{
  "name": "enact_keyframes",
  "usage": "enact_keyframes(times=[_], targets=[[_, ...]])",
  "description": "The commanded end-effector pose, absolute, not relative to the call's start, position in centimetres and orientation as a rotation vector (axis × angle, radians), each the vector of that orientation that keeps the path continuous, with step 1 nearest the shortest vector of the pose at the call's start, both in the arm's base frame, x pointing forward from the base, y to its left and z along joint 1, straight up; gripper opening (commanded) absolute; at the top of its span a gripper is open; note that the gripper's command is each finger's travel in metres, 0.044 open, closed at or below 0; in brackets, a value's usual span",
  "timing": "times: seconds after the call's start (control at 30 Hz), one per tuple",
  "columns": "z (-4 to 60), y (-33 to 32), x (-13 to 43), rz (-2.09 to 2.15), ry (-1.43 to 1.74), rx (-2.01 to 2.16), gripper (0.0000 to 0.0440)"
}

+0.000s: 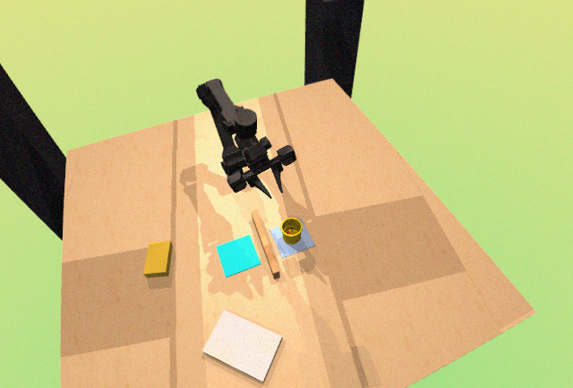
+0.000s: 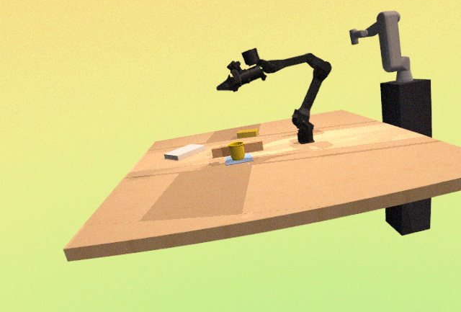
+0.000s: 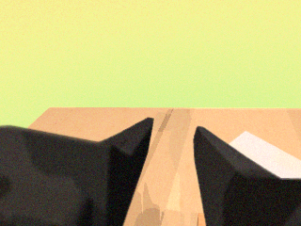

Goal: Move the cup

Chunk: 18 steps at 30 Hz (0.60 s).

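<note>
The yellow cup (image 1: 291, 239) (image 2: 236, 151) stands upright on the pale blue pad (image 1: 286, 253) (image 2: 230, 162). Small marbles (image 1: 289, 231) show inside it in the top view. The cyan pad (image 1: 238, 256) lies bare on the other side of a wooden bar; it is hidden in the exterior view. My gripper (image 1: 276, 194) (image 2: 217, 88) (image 3: 173, 128) is partly open, with a narrow gap and nothing between the fingers. It hangs high above the table, well above the cup and apart from it. The wrist view shows neither cup nor pads.
The wooden bar (image 1: 266, 246) (image 2: 256, 145) stands between the two pads. A white slab (image 1: 243, 345) (image 2: 184, 151) (image 3: 268, 153) lies toward the far end from the arm's base. A yellow block (image 1: 158, 258) (image 2: 247, 133) lies beyond the cyan pad. A grey arm (image 2: 390, 40) stands on a black pedestal.
</note>
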<state>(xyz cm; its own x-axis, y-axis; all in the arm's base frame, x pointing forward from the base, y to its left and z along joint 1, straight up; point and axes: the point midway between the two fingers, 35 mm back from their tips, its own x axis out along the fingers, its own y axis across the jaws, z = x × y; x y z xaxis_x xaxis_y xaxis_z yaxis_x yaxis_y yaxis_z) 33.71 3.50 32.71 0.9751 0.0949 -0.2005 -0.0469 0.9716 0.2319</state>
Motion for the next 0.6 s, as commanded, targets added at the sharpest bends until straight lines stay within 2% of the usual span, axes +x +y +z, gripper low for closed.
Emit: enact_keyframes(times=[0.0, 0.57], targets=[[32.8, 4.0, 34.0, 0.08, 0.247, 0.266, 0.0132], [32.0, 6.2, 35.3, 0.058, 0.465, 0.459, 0.0142]])
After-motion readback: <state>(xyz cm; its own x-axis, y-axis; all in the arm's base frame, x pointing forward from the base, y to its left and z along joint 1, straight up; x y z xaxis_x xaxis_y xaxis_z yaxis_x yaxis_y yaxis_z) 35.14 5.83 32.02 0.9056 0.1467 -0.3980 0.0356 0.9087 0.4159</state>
